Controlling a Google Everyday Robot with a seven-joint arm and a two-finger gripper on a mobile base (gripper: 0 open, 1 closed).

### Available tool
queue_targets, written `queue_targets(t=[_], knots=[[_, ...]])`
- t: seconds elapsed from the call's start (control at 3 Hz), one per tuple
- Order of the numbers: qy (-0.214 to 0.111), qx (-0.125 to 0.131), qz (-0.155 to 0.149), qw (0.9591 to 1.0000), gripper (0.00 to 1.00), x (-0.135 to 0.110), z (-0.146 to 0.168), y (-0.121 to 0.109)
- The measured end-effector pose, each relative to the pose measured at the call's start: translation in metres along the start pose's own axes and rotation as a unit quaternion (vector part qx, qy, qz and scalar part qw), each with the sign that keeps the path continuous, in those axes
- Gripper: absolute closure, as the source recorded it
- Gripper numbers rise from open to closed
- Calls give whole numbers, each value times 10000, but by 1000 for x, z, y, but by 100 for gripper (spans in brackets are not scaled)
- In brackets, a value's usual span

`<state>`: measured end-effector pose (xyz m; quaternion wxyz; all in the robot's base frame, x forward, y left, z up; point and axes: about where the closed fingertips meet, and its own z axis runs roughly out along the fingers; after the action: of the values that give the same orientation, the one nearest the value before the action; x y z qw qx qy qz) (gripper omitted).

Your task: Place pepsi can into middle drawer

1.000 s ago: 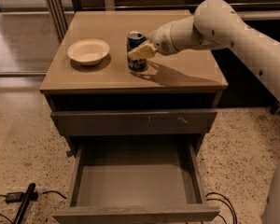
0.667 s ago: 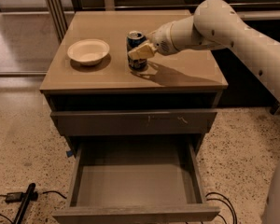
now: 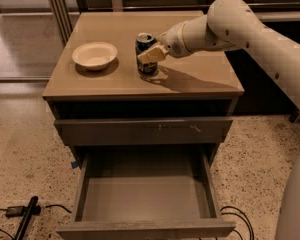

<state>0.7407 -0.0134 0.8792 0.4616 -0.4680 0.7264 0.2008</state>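
The pepsi can [image 3: 144, 43], dark blue with a silver top, stands upright on the brown cabinet top [image 3: 200, 79], right of centre. My gripper [image 3: 146, 54] reaches in from the right on the white arm and sits around the can's middle. One pale finger [image 3: 152, 55] lies across the can's front and the other is hidden behind it. The can rests on the top. The middle drawer [image 3: 145, 201] is pulled open at the bottom front, grey, with nothing in it.
A white bowl [image 3: 94, 54] sits on the cabinet top left of the can. A shut drawer front with pale scuffs [image 3: 140, 130] lies above the open drawer. A black tool and cables [image 3: 22, 216] lie on the speckled floor at lower left.
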Motion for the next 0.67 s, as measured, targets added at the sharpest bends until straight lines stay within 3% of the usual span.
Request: queue_targets(t=[0.33, 0.67], knots=[[91, -28, -202, 9998, 100, -9, -14, -5], [90, -80, -455, 9989, 100, -24, -49, -2]])
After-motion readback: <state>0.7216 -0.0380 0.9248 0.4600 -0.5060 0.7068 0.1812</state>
